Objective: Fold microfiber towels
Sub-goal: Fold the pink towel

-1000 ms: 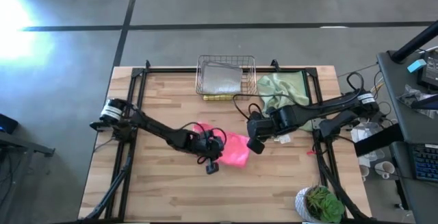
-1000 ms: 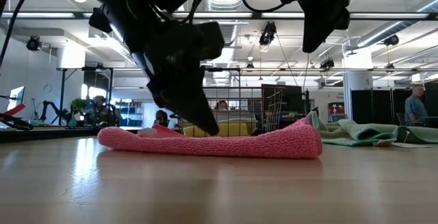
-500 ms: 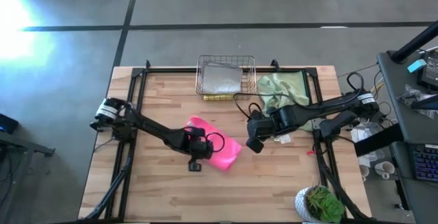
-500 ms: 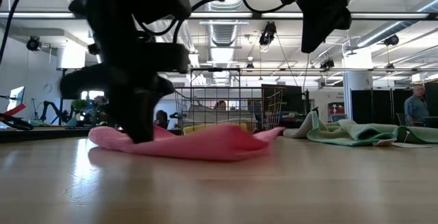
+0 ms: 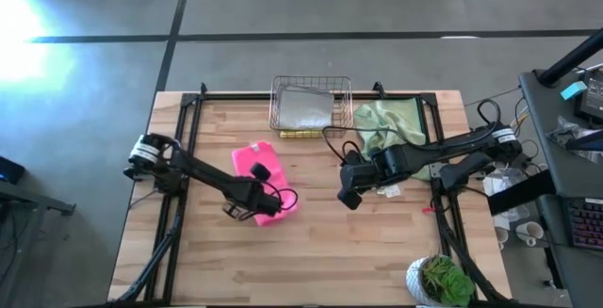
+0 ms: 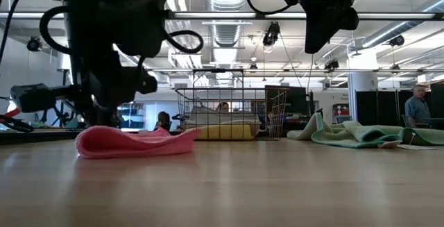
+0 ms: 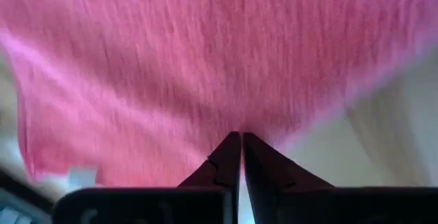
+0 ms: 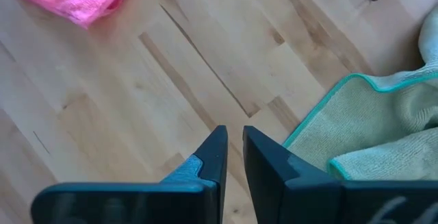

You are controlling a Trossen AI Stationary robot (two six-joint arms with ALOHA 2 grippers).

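Hot pink towel (image 5: 264,173) lies folded on the wooden surface (image 5: 377,242), left of centre, in front of the copper wire basket (image 5: 311,104). High view: a compact, roughly rectangular bundle, turned at a slant to the surface edges, with a dark part of the left arm lying across its top. Low view: the pink towel (image 6: 135,142) is a flat, low roll, thicker and rounded at one end, thinning to a flap at the other. Terry-like nap, uniform pink, no visible print.

Left hand (image 7: 241,157): fingers pressed together, tips right at the pink cloth's edge; the wrist view is filled with pink fabric. Whether any cloth is actually pinched between them I can't tell. In the high view the left hand (image 5: 247,208) sits at the towel's near edge.

Right hand (image 8: 231,157): raised above the surface near the centre, fingers close together with a narrow gap, nothing between them. Right hand (image 5: 348,198) is well apart from the pink towel.

Pale sage green towel (image 5: 382,124) is crumpled at the back right of the surface, beside the basket, teal-stitched hem showing in the right wrist view. Grey towel (image 5: 303,110) lies inside the basket; a yellow towel (image 5: 300,134) peeks out at the basket's front edge.

Potted plant (image 5: 443,280) at the front right corner.
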